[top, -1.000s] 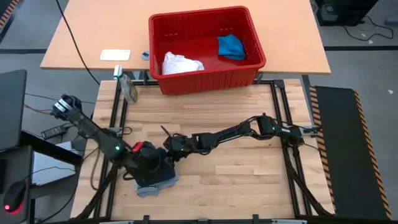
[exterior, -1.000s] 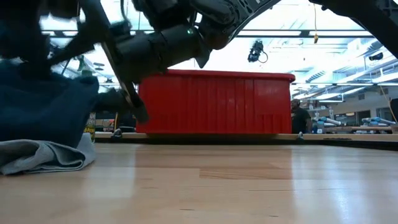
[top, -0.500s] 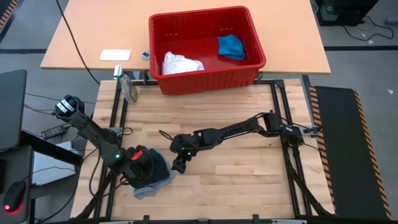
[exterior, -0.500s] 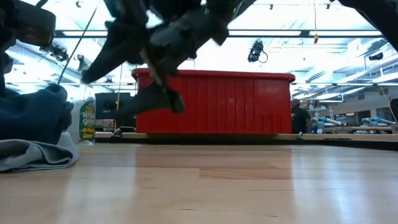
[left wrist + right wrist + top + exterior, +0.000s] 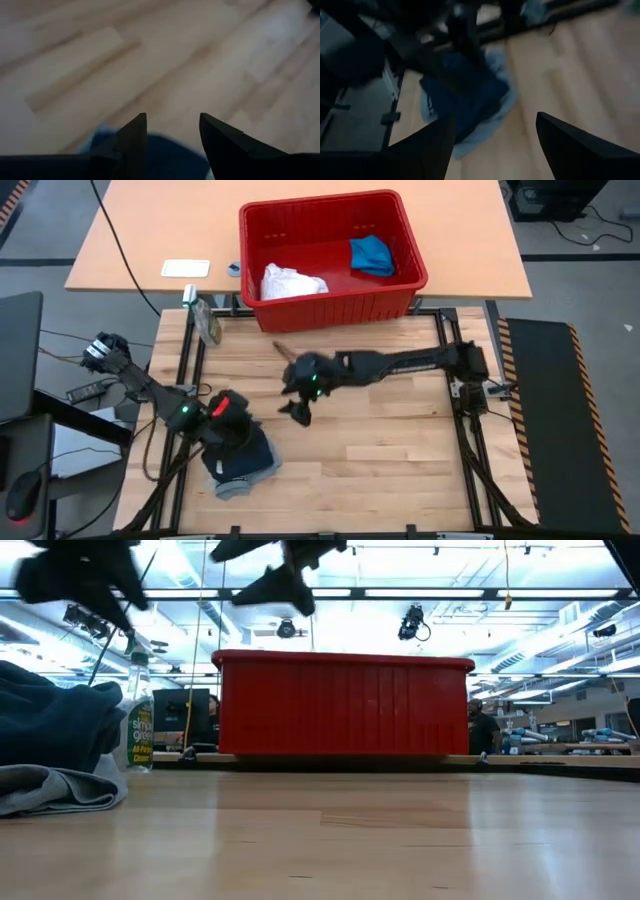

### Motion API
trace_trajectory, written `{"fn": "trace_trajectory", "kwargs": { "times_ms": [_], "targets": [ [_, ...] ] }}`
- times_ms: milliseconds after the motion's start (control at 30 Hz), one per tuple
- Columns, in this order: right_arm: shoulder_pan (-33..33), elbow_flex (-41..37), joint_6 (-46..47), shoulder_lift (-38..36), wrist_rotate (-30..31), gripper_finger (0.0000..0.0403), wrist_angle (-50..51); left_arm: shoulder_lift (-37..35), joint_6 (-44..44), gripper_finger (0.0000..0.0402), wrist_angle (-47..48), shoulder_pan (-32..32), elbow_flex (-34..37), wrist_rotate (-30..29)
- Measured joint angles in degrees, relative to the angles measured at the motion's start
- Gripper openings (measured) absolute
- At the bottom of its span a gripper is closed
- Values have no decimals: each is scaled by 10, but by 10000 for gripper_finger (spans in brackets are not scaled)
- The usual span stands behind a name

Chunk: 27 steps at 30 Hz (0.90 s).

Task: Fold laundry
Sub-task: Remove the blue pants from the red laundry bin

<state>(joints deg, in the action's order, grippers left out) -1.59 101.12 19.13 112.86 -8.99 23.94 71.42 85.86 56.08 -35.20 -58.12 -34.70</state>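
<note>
In the lower left of the high view we see the navy garment (image 5: 243, 452) lying on top of the grey T-shirt (image 5: 236, 483), a small pile on the wooden table (image 5: 380, 470). One second ago the right gripper (image 5: 296, 406) was touching this pile; now it has moved up toward the middle of the frame, and its jaws are spread and hold nothing. The left gripper (image 5: 228, 430) remains over the pile, with its fingers apart and nothing between them. We judge that these two pieces are finished and the next one is wanted. We count four pieces: two stacked here, and two in the red basket (image 5: 330, 308), namely the white cloth (image 5: 291, 281) and the bright blue garment (image 5: 372, 254).
</note>
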Motion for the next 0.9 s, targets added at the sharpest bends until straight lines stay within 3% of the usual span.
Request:
{"fn": "trace_trajectory", "kwargs": {
  "times_ms": [100,300,500,900],
  "targets": [
    [24,0,-26,-25,-1,276,13,0,-43,183,-22,50,-3,3],
    [68,0,-99,-59,-9,271,88,0,-178,183,-152,160,-4,30],
    [119,0,-146,-71,21,263,137,1,-332,183,-262,281,-4,131],
    [258,0,-169,-76,14,249,96,1,-626,183,-397,563,-4,324]
  ]
}}
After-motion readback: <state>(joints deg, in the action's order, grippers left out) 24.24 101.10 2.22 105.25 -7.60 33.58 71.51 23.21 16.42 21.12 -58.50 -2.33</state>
